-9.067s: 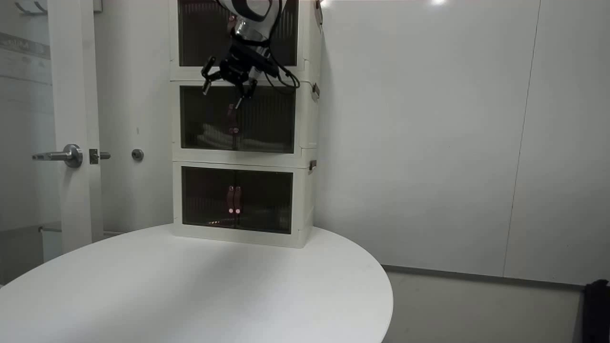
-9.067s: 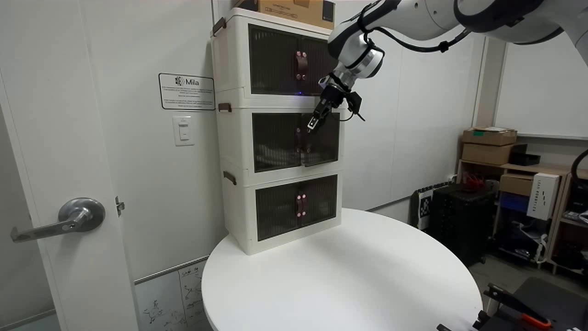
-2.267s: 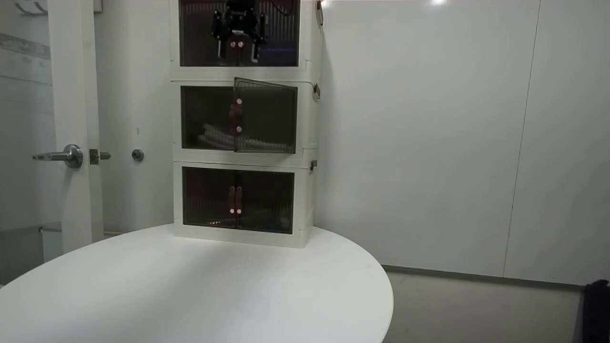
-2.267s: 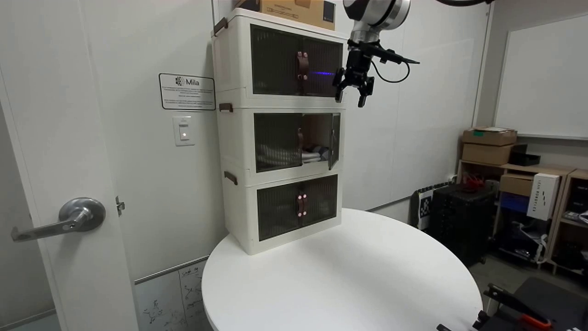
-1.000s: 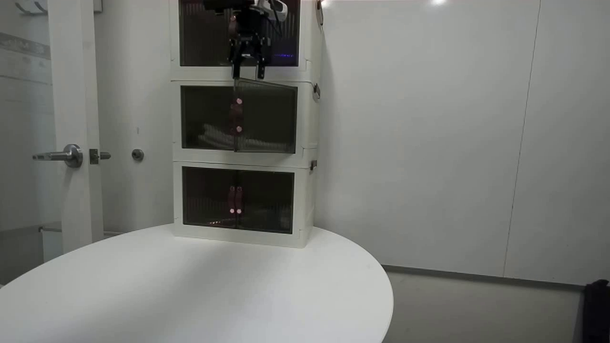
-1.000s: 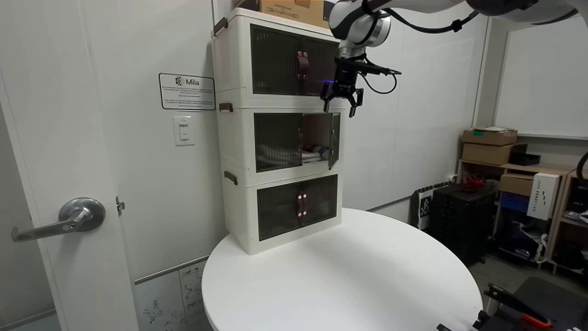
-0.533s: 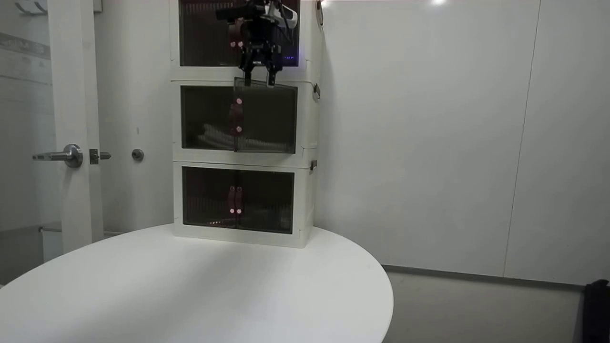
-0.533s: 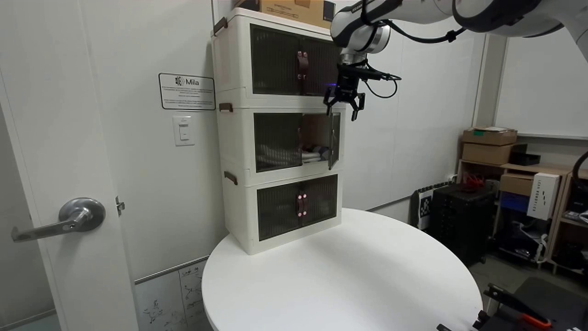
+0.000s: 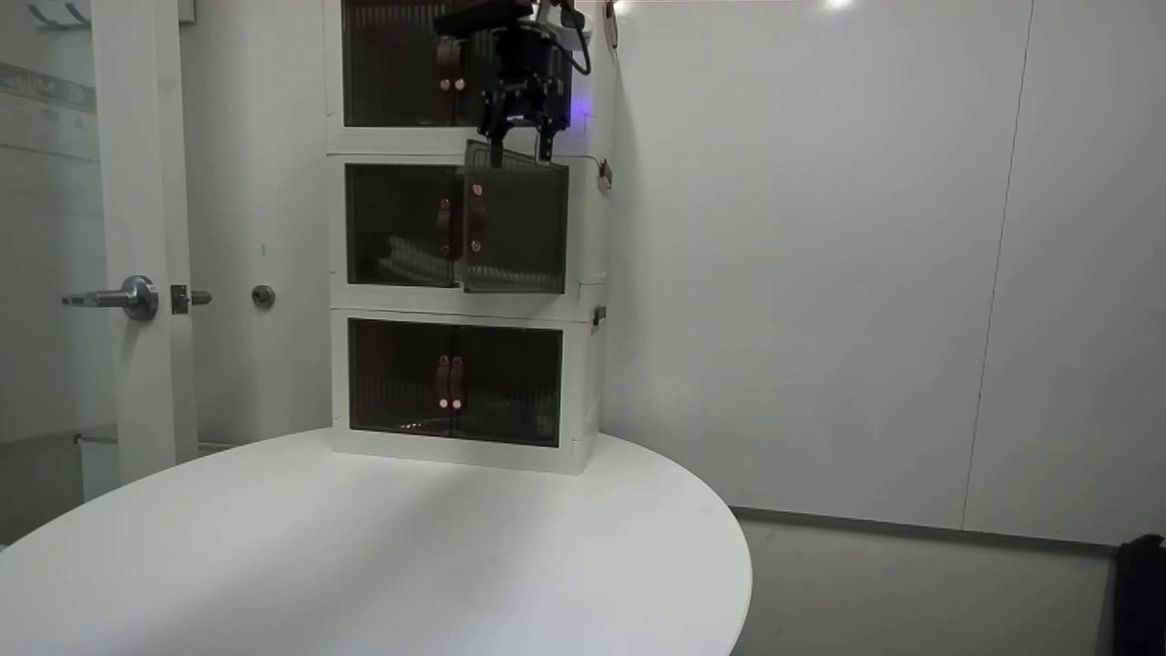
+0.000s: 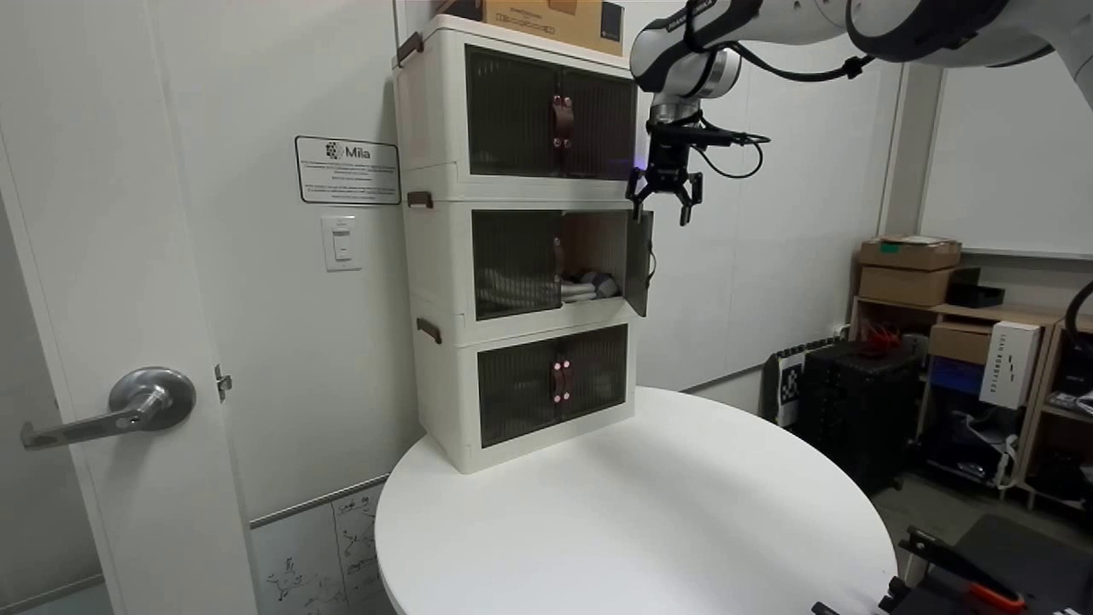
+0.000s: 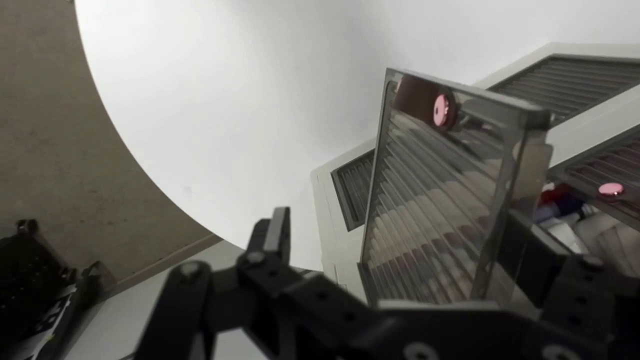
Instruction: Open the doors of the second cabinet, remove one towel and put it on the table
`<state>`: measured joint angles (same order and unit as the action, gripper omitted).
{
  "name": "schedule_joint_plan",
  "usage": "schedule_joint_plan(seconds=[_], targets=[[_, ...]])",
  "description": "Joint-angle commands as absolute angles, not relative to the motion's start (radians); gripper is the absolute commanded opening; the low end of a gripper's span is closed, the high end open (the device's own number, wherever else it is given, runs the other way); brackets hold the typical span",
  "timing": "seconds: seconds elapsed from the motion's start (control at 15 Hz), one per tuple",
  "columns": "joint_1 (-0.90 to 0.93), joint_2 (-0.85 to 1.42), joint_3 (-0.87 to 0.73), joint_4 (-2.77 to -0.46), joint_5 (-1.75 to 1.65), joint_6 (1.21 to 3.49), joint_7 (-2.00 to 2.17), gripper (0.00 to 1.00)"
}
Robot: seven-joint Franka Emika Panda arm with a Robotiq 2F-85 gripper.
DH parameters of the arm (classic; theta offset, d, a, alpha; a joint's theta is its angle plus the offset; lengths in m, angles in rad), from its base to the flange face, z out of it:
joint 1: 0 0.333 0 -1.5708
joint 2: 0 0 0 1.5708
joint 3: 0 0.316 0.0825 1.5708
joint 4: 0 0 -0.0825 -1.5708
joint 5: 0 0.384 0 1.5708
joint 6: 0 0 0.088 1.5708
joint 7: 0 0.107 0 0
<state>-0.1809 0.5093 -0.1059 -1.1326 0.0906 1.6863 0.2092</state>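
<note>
Wrist view: 2 empty fingers (image 11: 278,232), spread wide, straddle the open door's (image 11: 430,200) top edge, broad table (image 11: 225,105) beyond.

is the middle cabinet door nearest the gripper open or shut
Open: in an exterior view the door is swung outward, exposing folded pale cloths inside.

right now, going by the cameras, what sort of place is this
Probably a robotics lab or office workroom: an exterior view shows a robot arm, a wall sign reading Mila, and a low wall panel with handwritten scribbles.
</note>
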Motion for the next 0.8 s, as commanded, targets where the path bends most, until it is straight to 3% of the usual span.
schedule_joint_plan(seconds=[0.0, 0.73], targets=[[-0.206, 0.423, -0.099, -1.194, 0.067, 1.618, 0.046, 1.0], [-0.289, 0.385, -0.09, -1.161, 0.062, 1.351, -0.588, 1.0]])
